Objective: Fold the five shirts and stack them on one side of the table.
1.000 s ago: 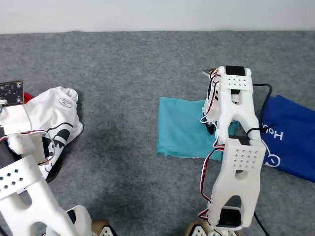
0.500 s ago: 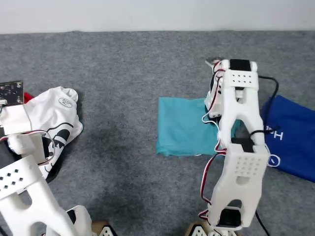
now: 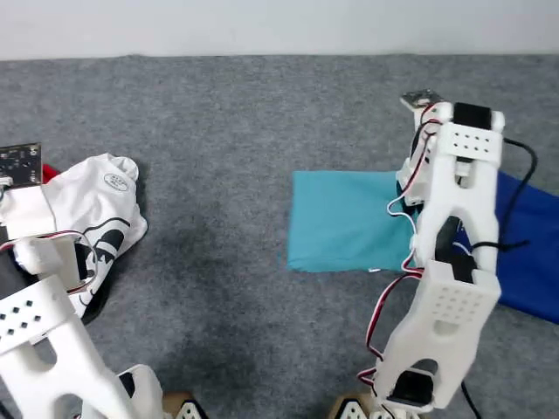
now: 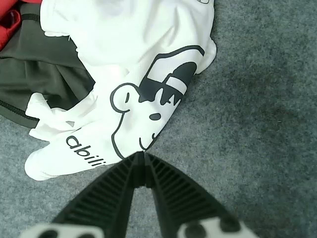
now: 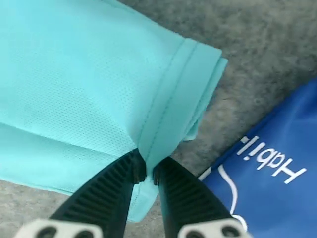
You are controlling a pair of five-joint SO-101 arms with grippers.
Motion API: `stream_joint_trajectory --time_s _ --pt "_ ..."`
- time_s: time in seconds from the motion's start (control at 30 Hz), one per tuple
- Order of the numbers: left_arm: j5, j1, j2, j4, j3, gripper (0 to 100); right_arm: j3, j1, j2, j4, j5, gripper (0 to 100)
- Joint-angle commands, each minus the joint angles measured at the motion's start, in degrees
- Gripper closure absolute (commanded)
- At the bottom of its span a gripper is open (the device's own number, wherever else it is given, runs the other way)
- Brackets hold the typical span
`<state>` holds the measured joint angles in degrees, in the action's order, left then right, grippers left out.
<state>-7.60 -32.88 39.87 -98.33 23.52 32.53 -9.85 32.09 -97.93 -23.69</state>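
A folded teal shirt (image 3: 345, 220) lies on the grey table right of centre. My right gripper (image 5: 145, 171) is shut on the teal shirt (image 5: 74, 84), pinching its hemmed edge next to a folded blue shirt (image 5: 270, 173). From above, the right arm (image 3: 450, 218) covers that edge, and the blue shirt (image 3: 528, 253) lies at the table's right side. At the left lies a crumpled white shirt (image 3: 96, 209) with a black print. My left gripper (image 4: 143, 166) is shut and holds nothing, just off the white shirt (image 4: 133, 64), which rests on a dark shirt (image 4: 44, 84).
A bit of red cloth (image 4: 7, 20) shows beside the dark shirt (image 3: 10, 275) at the far left. A black circuit board (image 3: 19, 162) sits at the left edge. Bare grey felt (image 3: 218, 140) spans the middle and back of the table. Cables (image 3: 515, 166) trail off the right arm.
The right arm has swung to the right, dragging the teal shirt with it toward the blue shirt. The left arm has kept still.
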Motion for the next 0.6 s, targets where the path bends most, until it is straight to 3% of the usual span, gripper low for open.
stream_joint_trajectory --time_s 0.0,0.17,0.37,0.57 --pt "-0.35 0.26 0.97 0.79 -0.13 100 3.25 -1.89 -0.75 1.36 -0.79 99.0" --pt "-0.35 0.26 0.97 0.79 -0.13 100 3.25 -1.98 -0.13 1.36 -2.02 96.9" --pt "-0.35 0.26 1.05 0.79 -0.13 100 4.04 -1.98 -2.95 -0.75 1.41 79.0" --pt "-0.44 0.26 1.14 0.0 -0.22 100 5.98 1.71 -7.08 -0.22 2.64 86.5"
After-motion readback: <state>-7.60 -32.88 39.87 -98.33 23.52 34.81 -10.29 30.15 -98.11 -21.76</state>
